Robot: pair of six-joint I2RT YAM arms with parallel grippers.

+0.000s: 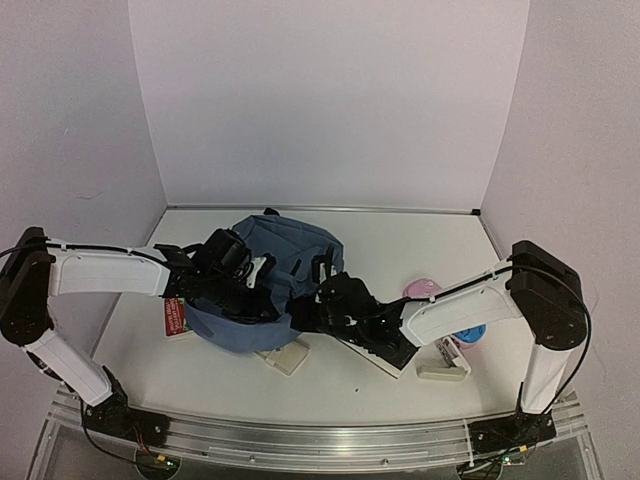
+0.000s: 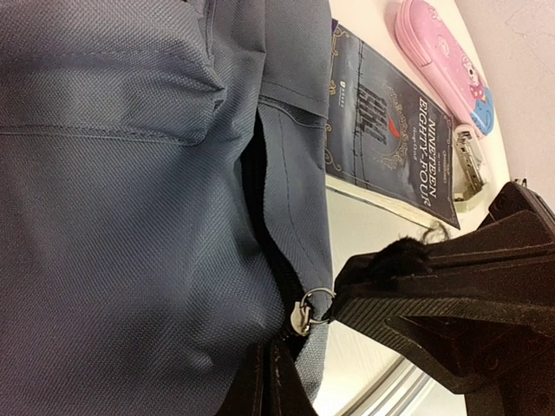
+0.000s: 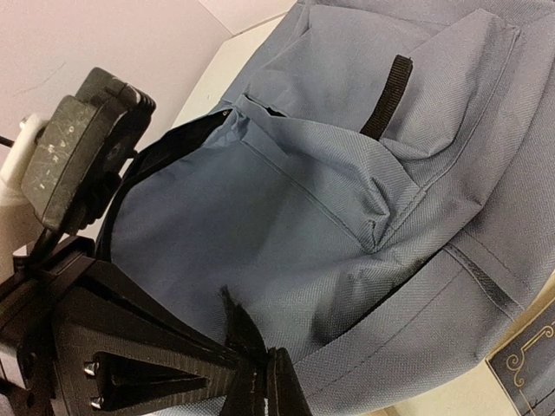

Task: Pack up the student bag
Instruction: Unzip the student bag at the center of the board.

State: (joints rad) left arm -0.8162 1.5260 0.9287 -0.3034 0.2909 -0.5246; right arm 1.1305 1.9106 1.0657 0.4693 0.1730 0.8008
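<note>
Slate-blue student bag (image 1: 262, 300) slumped mid-table; main zip open

Seen from above, the student bag (image 1: 290, 250) blocks the middle of the tabletop (image 1: 420, 235). Open room lies at 1 to 2 o'clock. The left claw (image 1: 250, 285) at 9 and the right claw (image 1: 318, 305) at 5 crowd its rim. A book (image 2: 390, 130), pink case (image 1: 418, 290) and stapler (image 1: 442, 372) clutter 4 o'clock. A beige block (image 1: 285, 357) sits at 6 and a red-labelled item (image 1: 174, 316) at 8.
</note>
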